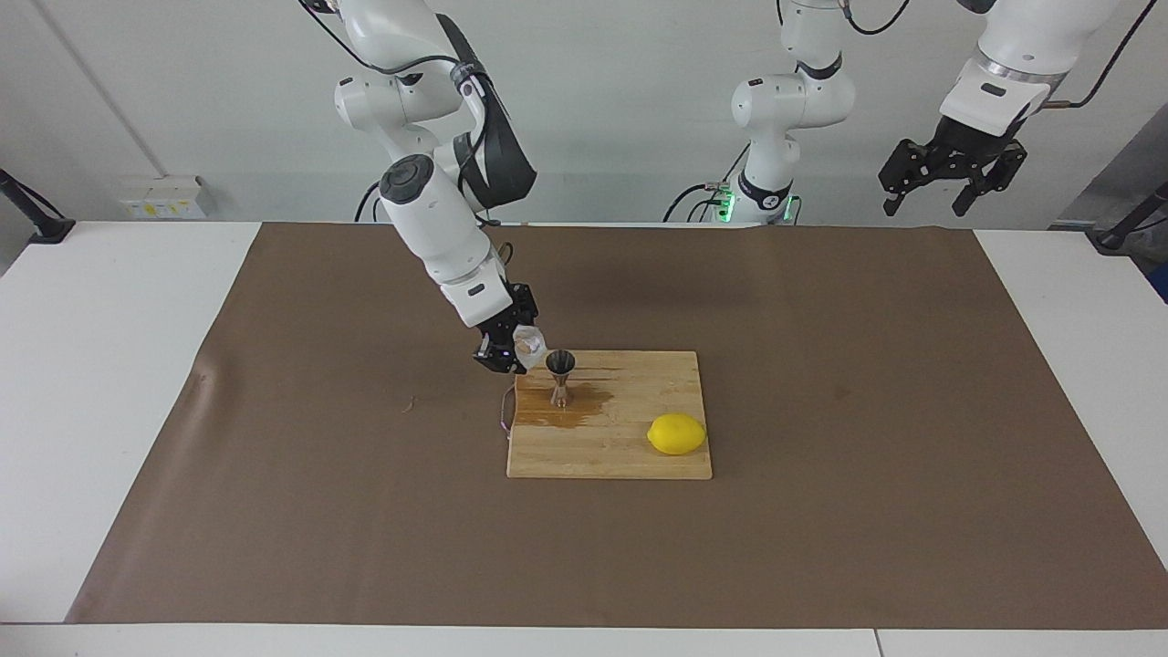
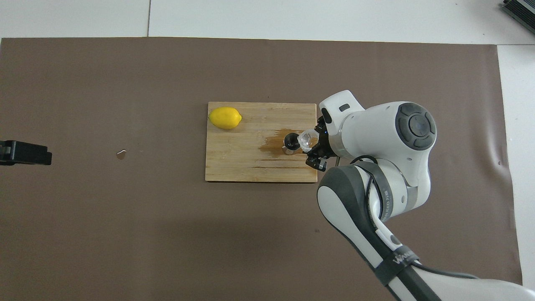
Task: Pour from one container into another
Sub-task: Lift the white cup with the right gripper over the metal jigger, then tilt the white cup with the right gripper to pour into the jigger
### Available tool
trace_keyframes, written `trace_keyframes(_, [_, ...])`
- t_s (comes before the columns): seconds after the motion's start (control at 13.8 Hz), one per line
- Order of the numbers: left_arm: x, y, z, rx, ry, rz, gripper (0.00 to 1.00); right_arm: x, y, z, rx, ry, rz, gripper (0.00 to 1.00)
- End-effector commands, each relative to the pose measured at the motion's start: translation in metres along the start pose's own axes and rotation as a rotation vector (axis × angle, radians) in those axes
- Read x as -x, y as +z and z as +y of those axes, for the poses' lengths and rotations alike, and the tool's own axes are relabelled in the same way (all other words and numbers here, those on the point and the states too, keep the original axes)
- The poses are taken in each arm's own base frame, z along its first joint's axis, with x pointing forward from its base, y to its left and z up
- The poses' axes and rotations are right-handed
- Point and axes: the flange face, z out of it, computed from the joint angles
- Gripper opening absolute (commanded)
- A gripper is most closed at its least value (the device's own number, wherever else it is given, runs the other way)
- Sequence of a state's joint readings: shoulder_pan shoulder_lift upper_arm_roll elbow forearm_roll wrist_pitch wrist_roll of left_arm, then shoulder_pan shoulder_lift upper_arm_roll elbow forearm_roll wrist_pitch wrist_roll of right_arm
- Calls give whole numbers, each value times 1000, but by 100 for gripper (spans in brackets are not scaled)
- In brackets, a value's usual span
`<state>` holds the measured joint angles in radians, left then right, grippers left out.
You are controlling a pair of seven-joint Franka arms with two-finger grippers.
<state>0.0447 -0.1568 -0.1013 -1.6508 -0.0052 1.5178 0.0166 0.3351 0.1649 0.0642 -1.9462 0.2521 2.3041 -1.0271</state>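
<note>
My right gripper (image 1: 514,352) is shut on the small clear glass cup (image 1: 529,345) and holds it tipped toward the steel jigger (image 1: 560,376), its rim just above and beside the jigger's mouth. The jigger stands upright on a wooden cutting board (image 1: 630,456), near the middle of the edge nearest the right arm. In the overhead view the cup (image 2: 308,139) touches or overlaps the jigger (image 2: 290,143), with the right gripper (image 2: 316,145) around the cup. A dark wet patch (image 1: 575,412) spreads on the board around the jigger's foot. My left gripper (image 1: 954,182) waits open, raised high at its own end.
A yellow lemon (image 1: 676,433) lies on the board at the corner farthest from the robots, toward the left arm's end; it also shows in the overhead view (image 2: 225,117). A brown mat (image 1: 274,456) covers the table. A small bit (image 2: 121,154) lies on the mat.
</note>
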Motion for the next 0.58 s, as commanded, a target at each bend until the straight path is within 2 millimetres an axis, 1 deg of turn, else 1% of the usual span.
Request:
trace_keyframes(0.0, [8, -4, -2, -6, -3, -6, 100, -2, -3, 0, 27, -28, -42, 30])
trace_keyframes(0.07, [8, -4, -2, -7, -5, -4, 100, -5, -1, -4, 34, -56, -61, 30])
trace_keyframes(0.22, [8, -4, -2, -7, -5, -4, 100, -6, -1, -5, 44, -76, -90, 32])
trace_keyframes(0.51, [8, -4, -2, -7, -5, -4, 100, -6, -1, -7, 62, -64, -133, 33])
